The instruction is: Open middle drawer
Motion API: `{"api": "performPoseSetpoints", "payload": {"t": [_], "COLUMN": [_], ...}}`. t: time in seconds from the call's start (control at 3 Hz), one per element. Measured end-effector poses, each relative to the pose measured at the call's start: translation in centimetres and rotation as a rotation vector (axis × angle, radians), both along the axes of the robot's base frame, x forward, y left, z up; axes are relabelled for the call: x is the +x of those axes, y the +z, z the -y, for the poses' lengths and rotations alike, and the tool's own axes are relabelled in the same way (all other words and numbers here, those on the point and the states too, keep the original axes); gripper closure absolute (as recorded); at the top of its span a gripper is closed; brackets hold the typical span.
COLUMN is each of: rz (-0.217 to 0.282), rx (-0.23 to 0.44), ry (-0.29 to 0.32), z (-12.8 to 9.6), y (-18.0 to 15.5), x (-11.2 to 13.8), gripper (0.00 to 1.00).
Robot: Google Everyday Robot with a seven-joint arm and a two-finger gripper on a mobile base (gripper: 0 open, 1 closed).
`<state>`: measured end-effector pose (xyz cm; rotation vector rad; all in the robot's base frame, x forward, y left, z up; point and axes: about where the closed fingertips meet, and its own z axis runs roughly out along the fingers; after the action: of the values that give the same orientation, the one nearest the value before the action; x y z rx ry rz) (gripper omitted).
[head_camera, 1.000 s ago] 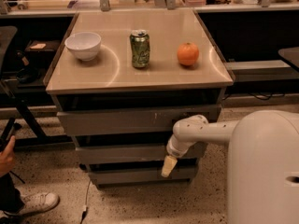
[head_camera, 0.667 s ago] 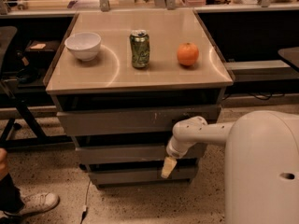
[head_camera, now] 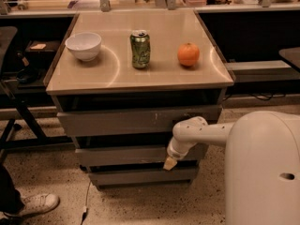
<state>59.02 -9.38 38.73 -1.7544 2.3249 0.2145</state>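
The middle drawer (head_camera: 122, 155) is the wide, plain grey front between the taller scratched front (head_camera: 136, 121) above and the narrow front (head_camera: 140, 176) below. A dark gap shows above it and none of its inside shows. My gripper (head_camera: 169, 163) hangs from the white arm (head_camera: 197, 134) at the right end of the middle drawer's front, its tan tip at the front's lower edge. I cannot tell whether it touches the front.
On the cabinet's tan top (head_camera: 93, 76) stand a white bowl (head_camera: 83, 46), a green can (head_camera: 140, 49) and an orange (head_camera: 188, 54). My white base (head_camera: 265, 172) fills the lower right. A person's shoe (head_camera: 33, 205) is at the lower left and a black frame (head_camera: 18, 111) stands at the left.
A person's hand at the left edge has gone out of view. The gripper has partly closed; the arm and drawers have not visibly moved.
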Motion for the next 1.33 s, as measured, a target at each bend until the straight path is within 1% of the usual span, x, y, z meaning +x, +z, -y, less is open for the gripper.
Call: {"api": "performPoseSetpoints", "payload": {"t": [0.67,1.0,1.33], "rz": [0.000,0.000,0.000], "rx": [0.000,0.000,0.000], "ry": [0.000,0.000,0.000], "z": [0.00,0.00,0.00], "y": [0.00,-0.01,0.00], "x": [0.00,-0.01,-0.01], "gripper": [0.87,1.00,1.00]}}
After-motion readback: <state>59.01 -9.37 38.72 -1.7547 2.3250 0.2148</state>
